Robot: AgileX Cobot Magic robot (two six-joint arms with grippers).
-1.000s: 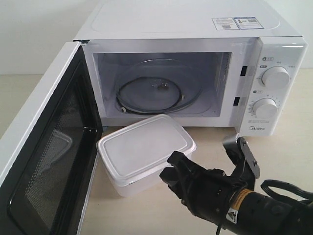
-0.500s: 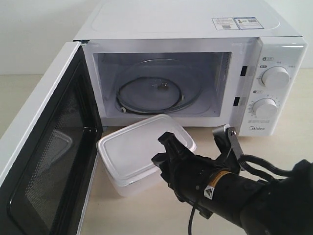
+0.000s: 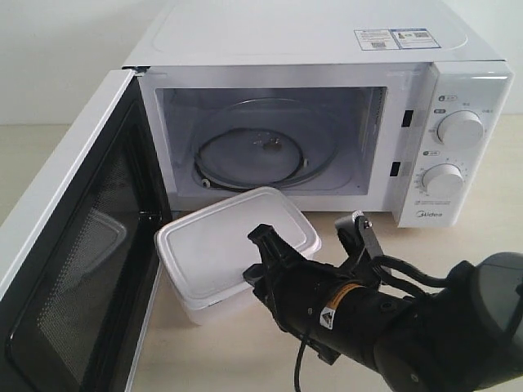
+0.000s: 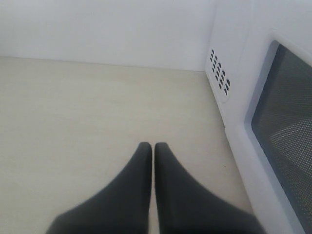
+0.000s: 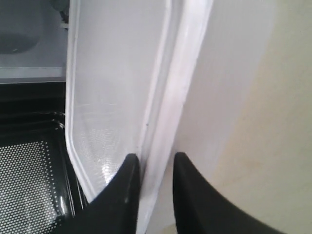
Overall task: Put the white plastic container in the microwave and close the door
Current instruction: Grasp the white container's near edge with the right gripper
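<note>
The white plastic container [image 3: 216, 241] sits on the table in front of the open microwave [image 3: 327, 49], beside its swung-out door [image 3: 73, 269]. My right gripper [image 3: 257, 257] reaches in from the right and is shut on the container's near rim, one finger over the lid and one below it. In the right wrist view the lid [image 5: 112, 87] and its rim fill the gap between the right gripper's [image 5: 155, 163] fingers. My left gripper [image 4: 154, 145] is shut and empty over bare table next to the door's outer face [image 4: 287, 136]. It is hidden in the exterior view.
The glass turntable [image 3: 261, 155] lies bare inside the cavity. Two dials [image 3: 459, 128] sit on the right panel. The door's black mesh inner face [image 5: 29, 185] is close to the container's left side. Beige tabletop [image 3: 490, 237] extends to the right.
My right arm has advanced leftward onto the container and its fingers now straddle the rim. The container has shifted slightly left toward the door. The left gripper's earlier state is not shown.
</note>
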